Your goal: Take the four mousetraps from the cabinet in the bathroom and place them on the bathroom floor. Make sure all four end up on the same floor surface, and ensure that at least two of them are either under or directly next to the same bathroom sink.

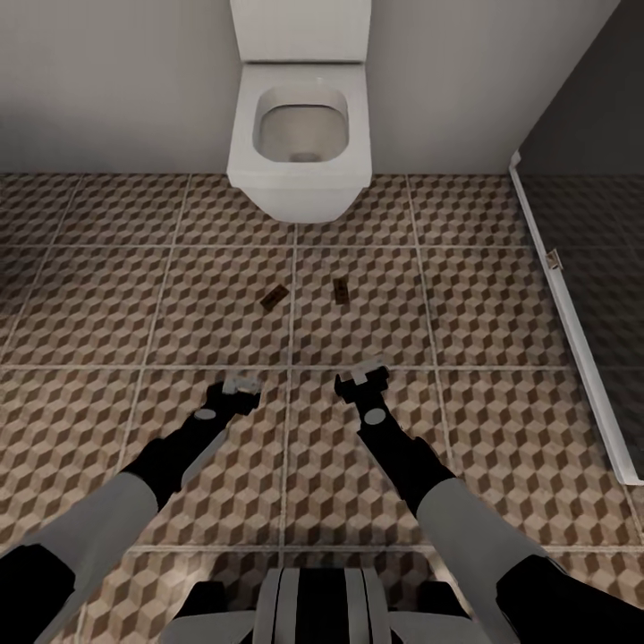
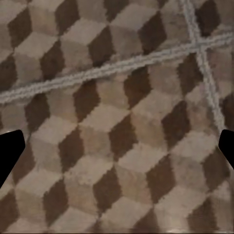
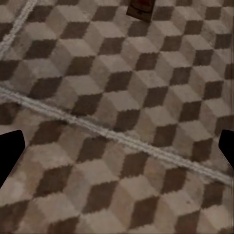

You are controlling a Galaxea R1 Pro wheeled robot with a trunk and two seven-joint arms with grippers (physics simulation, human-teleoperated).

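Two mousetraps lie flat on the bathroom floor (image 1: pixel 501 295) in front of the toilet: one (image 1: pixel 275 296) tilted at the left, one (image 1: pixel 341 290) at the right. The right one shows as a small brown board (image 3: pixel 141 7) at the edge of the right wrist view. My left gripper (image 1: pixel 240 386) hovers low over the tiles, short of the left trap, open and empty, its fingertips (image 2: pixel 9 151) spread wide. My right gripper (image 1: pixel 361 381) is also open and empty, short of the right trap, fingertips (image 3: pixel 9 153) wide apart. The cabinet and the sink are out of view.
A white square toilet (image 1: pixel 300 116) stands against the pale wall straight ahead. At the right runs a dark glass partition (image 1: pixel 590 134) on a white floor rail (image 1: pixel 572 322). Patterned tiles stretch to the left and around both arms.
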